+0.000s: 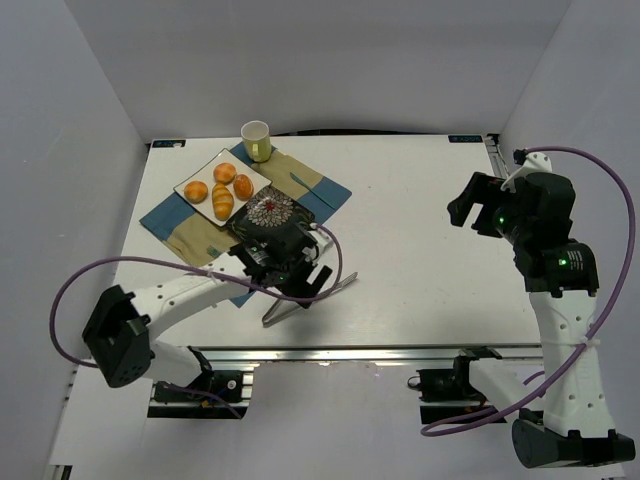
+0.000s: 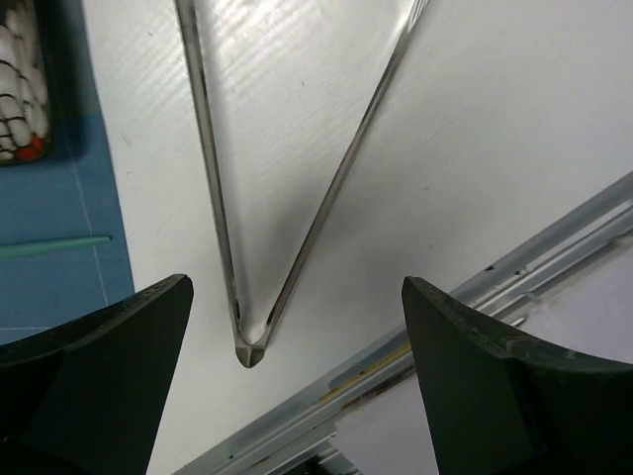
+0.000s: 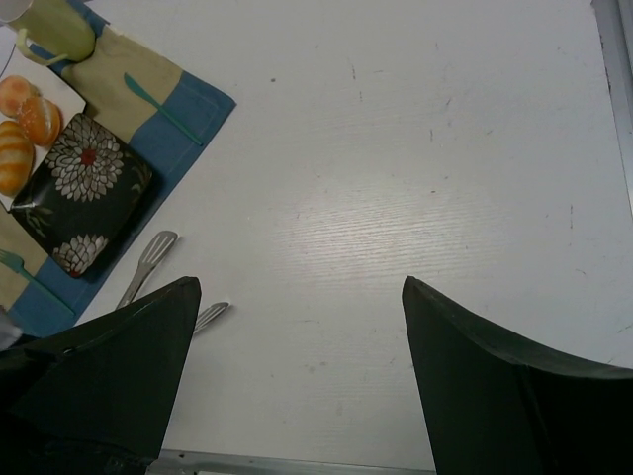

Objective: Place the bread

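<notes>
Overhead, white plate: holds four pieces of bread; it sits on the placemat at the far left of the table.
Overhead, cup: upright just beyond the white plate; what is inside cannot be told.
Overhead, dark floral plate: just beside the white plate, near side hidden by the left gripper.
Overhead, tongs: lying on the table under the left gripper.
Left wrist, left gripper: fingers spread wide, the tongs' hinge end between them, touching neither.
Right wrist, right gripper: jaws wide apart above the table, gripping nothing.
Right wrist, dark floral plate: empty; the bread lies on the white plate beside it.
</notes>
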Controlling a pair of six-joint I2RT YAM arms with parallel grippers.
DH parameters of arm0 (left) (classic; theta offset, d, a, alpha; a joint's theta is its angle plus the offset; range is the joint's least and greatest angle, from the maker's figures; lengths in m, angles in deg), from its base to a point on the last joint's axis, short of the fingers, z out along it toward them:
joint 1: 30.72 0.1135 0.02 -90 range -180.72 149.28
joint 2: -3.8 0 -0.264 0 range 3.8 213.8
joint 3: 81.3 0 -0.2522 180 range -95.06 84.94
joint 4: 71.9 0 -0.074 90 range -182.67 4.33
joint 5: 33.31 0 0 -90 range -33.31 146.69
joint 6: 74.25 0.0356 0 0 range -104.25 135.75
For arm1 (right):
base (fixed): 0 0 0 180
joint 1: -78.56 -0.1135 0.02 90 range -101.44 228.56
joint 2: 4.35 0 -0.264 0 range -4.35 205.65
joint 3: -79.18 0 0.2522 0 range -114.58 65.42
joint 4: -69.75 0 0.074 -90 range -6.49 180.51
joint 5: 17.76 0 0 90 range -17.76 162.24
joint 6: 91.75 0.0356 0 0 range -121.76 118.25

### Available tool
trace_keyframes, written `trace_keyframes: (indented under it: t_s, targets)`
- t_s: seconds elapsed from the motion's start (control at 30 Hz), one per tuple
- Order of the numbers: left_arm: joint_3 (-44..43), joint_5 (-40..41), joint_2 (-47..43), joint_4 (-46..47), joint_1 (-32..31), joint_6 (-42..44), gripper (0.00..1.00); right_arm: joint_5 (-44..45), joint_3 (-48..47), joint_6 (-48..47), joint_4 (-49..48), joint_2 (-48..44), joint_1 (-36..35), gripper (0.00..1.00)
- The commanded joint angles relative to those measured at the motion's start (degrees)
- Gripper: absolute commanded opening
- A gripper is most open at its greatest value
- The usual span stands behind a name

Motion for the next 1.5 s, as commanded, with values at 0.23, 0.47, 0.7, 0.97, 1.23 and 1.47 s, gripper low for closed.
trace_keyframes:
  t_s: [0.23, 0.47, 0.7, 0.97, 1.23, 1.47]
  targets:
    - [3.74, 8.56, 5.12, 6.72, -3.57, 7.58, 0.98, -0.74, -2.19, 0.24, 0.86, -0.99, -0.32, 0.89]
    - [4.44, 5.22, 10.22, 9.10, -3.65, 10.93, 0.98, -1.36, -2.18, 0.33, 1.31, -0.90, -0.41, 0.89]
    - [5.59, 2.32, 13.12, 11.12, -3.57, 11.28, 0.98, -0.74, -2.10, -0.02, 1.66, -0.90, -0.32, 0.89]
    - [6.64, -0.48, 15.05, 11.65, -0.76, 11.46, 0.98, -0.83, -1.83, -0.02, 1.48, -0.72, -0.23, 0.89]
    - [6.55, -4.10, 16.55, 14.11, 1.79, 9.61, 0.98, -1.01, -1.31, 0.33, 1.31, -0.72, -0.32, 0.89]
    - [8.83, -2.79, 16.72, 15.25, 2.06, 6.54, 0.96, -1.10, -0.87, 0.33, 0.95, -0.72, -0.32, 0.89]
